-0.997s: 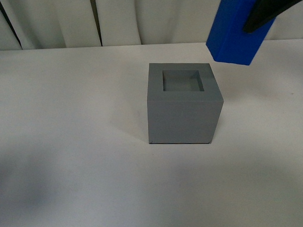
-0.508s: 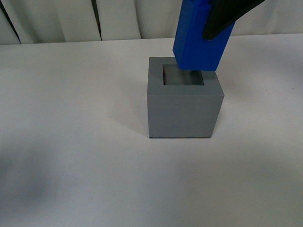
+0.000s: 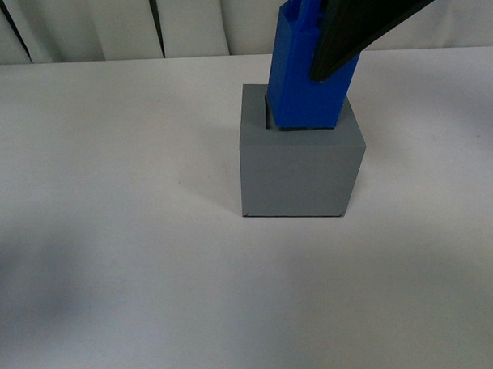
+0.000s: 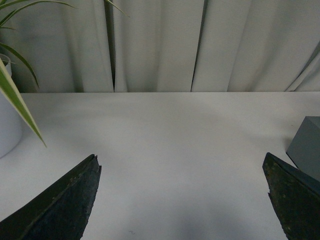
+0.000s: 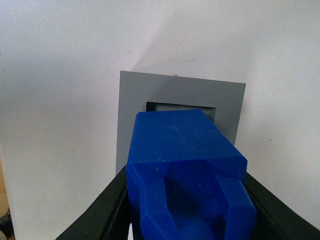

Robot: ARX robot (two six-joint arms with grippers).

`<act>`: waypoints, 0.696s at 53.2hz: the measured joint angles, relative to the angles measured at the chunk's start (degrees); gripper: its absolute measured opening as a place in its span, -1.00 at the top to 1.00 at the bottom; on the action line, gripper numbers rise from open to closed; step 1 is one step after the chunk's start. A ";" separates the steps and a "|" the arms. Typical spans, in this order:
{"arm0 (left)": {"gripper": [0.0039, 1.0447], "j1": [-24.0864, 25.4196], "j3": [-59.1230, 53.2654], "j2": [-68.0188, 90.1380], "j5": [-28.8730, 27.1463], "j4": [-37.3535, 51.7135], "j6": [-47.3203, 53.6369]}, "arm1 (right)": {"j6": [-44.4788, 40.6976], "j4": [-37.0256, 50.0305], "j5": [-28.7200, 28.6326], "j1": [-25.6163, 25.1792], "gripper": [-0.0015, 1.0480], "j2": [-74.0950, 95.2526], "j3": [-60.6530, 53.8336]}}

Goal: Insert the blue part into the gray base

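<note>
You have the blue part (image 3: 303,77) clamped in your right hand (image 5: 186,200). The dark fingers (image 3: 362,26) press on its two opposite sides, up near the tapered end. Its lower end sits in the square recess on top of the gray base (image 3: 299,174), while most of the block stands above the rim. In the front view it leans slightly rather than standing fully upright. How deep it reaches into the recess cannot be told from here.

In the right wrist view a thin strip of the recess shows along one edge of the blue part, and the front view shows another sliver at the side toward your left arm. The base stands flat on the white worktop (image 3: 111,238), around the middle of the front view, with a pale curtain (image 4: 160,45) hanging behind.

Your left hand (image 4: 181,157) is spread wide with nothing between its fingers. It hangs over bare worktop well to the left of the base, and only a corner of the base shows at the edge of its view. At the other edge stands a white pot (image 4: 7,125), with long green leaves (image 4: 20,110) crossing in front of it.
</note>
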 joint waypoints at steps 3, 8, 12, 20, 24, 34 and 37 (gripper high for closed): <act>-0.89 0.00 0.00 0.00 0.00 0.00 0.00 | 0.20 0.39 0.04 0.00 0.09 0.28 -0.04; -0.89 0.00 0.00 0.00 0.00 0.00 0.00 | 0.37 0.70 0.09 0.00 0.09 0.44 -0.24; -0.89 0.00 0.00 0.00 0.00 0.00 0.00 | 0.42 0.96 0.09 0.00 0.09 0.44 -0.39; -0.89 0.00 0.00 0.00 0.00 0.00 -0.02 | 0.81 1.46 0.07 -0.02 0.09 0.44 -0.81; -0.89 0.00 0.00 0.00 0.00 0.00 0.00 | 0.85 1.51 -0.02 -0.02 0.09 0.44 -0.87; -0.89 0.00 0.00 0.00 -0.02 0.00 0.00 | 0.85 2.05 0.15 -0.02 0.09 0.37 -1.31; -0.89 0.00 0.00 0.00 0.00 0.00 0.00 | 0.85 2.25 0.15 -0.02 0.09 0.31 -1.49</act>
